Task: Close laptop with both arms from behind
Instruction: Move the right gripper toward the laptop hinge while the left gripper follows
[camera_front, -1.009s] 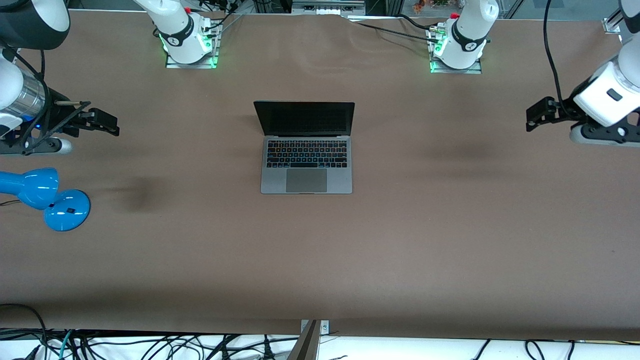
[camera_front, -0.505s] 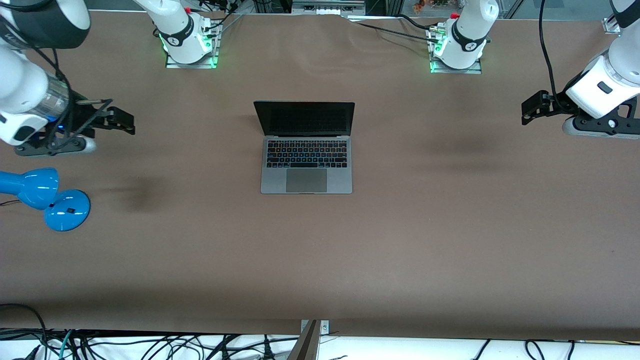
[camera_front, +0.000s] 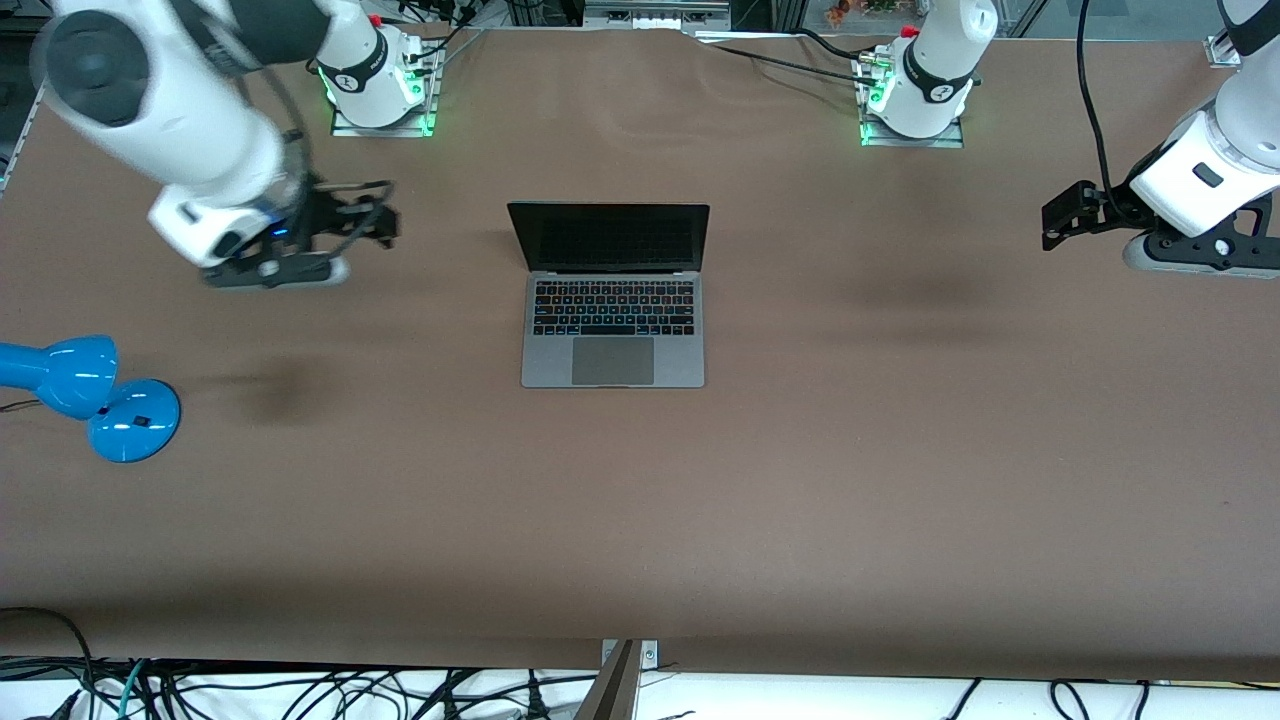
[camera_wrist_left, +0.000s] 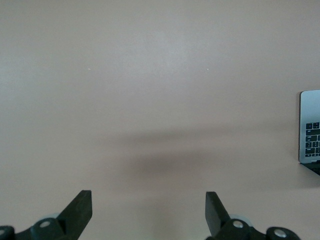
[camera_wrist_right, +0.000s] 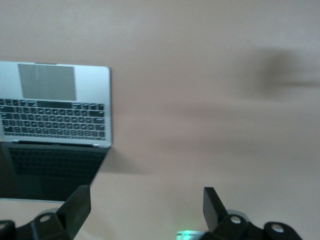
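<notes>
Trouble here, if any comes, will be about timing and where the fingers land. The slim space-grey metal laptop (camera_front: 612, 295) sits open in the middle of the brown table (camera_front: 900, 480), dark screen standing nearly upright and facing the front camera, its hinge edge toward the robots' bases. Nothing is touching it.

The right arm's black two-finger gripper (camera_front: 378, 222) hangs over bare table toward the right arm's end, near the lid's edge but apart from it, fingers spread wide with nothing between them. The right wrist view has the keyboard and screen close in frame. The left arm's black two-finger gripper (camera_front: 1062, 222) is well apart from the laptop, over the left arm's end of the table, fingers also spread and empty — its wrist view catches only a corner of the grey deck at the frame's edge.

So one arm is much closer than the other. My guess: if the right one gets to the back of the lid alone and pushes, the force lands on one corner and the whole laptop could twist or skate toward the front camera instead of folding. Open fingers could also catch the thin top edge of the screen — or come down on the keys. Pushing too hard would slam the lid.

The glossy blue desk lamp (camera_front: 90, 395) is well clear of everything.
</notes>
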